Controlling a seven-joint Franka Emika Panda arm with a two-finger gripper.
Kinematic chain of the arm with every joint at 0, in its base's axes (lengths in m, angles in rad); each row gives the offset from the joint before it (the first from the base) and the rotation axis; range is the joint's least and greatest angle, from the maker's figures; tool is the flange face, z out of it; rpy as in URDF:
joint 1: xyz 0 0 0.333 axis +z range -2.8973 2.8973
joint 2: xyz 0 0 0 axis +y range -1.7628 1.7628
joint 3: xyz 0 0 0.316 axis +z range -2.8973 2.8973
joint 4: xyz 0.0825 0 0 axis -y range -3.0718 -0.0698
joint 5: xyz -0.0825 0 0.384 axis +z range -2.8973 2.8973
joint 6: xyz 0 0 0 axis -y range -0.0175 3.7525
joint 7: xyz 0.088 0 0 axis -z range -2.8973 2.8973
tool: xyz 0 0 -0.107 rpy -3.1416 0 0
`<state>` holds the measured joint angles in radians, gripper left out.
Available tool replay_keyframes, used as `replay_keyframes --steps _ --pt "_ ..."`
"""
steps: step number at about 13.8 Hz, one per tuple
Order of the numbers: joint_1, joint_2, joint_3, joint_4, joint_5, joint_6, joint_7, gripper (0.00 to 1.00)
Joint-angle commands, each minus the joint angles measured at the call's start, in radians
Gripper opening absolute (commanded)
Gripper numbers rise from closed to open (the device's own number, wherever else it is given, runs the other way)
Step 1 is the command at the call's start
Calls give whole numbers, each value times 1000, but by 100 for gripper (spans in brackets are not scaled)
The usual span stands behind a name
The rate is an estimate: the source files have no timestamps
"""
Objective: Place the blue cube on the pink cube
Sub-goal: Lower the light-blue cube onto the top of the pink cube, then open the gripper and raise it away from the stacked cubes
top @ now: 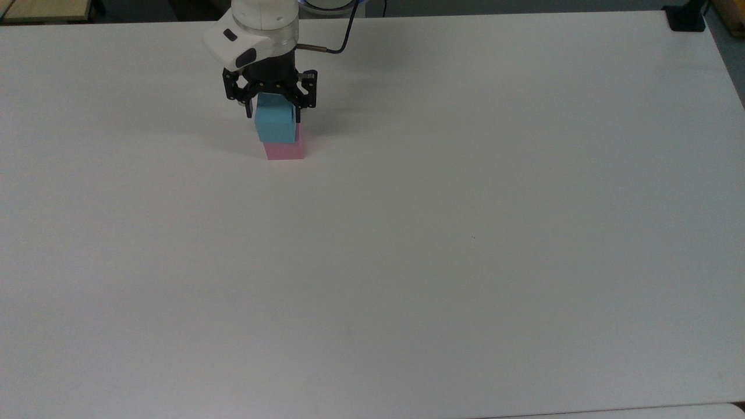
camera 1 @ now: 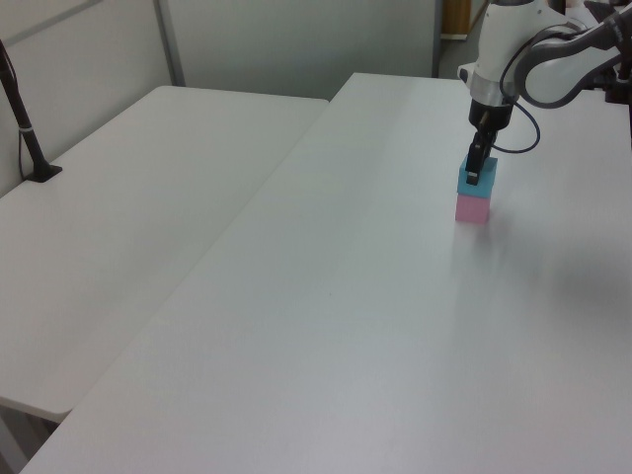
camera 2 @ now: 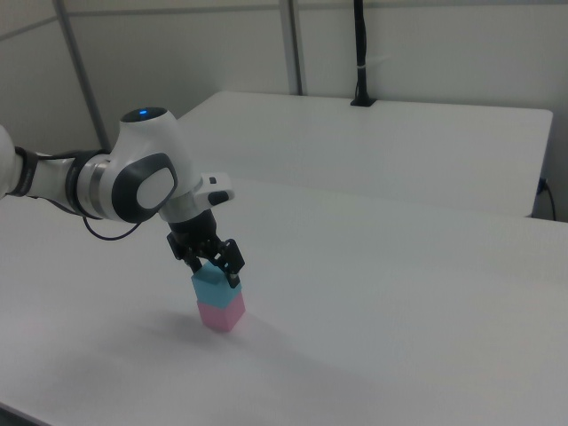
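We have the small sky-blue matte cube (top: 275, 124) sitting on top of the small pastel pink matte cube (top: 284, 150), the two touching face to face. In the top view the blue cube sits a touch toward the top view's left, so a sliver of pink shows along its right side. In the right view the stack (camera 2: 218, 299) reads square and upright.

The black two-finger hand (top: 272, 110) comes straight down over the blue cube with a finger on each side of it. The fingers do not press the cube but stand just off it. In the left view one dark finger (camera 1: 475, 168) stands in front of the near blue face (camera 1: 477, 180), with the pink cube (camera 1: 472, 208) below it.

The pair stands on a wide, smooth white desk (top: 407, 233), near the far edge in the top view, with open bare surface stretching toward the near edge and the top view's right. A black cable (top: 343, 35) loops off the glossy white wrist (top: 256, 32). Beyond a seam in the left view lies a second white desk (camera 1: 128, 197), carrying a black post (camera 1: 25, 128) on a small foot.
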<state>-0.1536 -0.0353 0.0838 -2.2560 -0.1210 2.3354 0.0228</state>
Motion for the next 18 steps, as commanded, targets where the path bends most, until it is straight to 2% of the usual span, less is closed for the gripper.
replay_keyframes --steps 1,3,4,6,9,12,13,14,16,18 --pt "2 5 -3 10 -22 18 26 100" --pt "0 -12 -3 44 -20 -29 26 100" --pt "2 -15 -3 93 -20 -110 25 100" --pt "9 -11 -1 273 -8 -352 26 100" --pt "29 21 5 554 15 -618 22 100" --pt "31 84 -10 746 57 -763 -33 100" --pt "45 109 -13 777 54 -769 -56 100" --pt "74 112 -45 788 52 -780 -64 100" --pt "213 112 -174 788 52 -780 -76 100" --pt "232 103 -187 786 57 -783 -75 100"
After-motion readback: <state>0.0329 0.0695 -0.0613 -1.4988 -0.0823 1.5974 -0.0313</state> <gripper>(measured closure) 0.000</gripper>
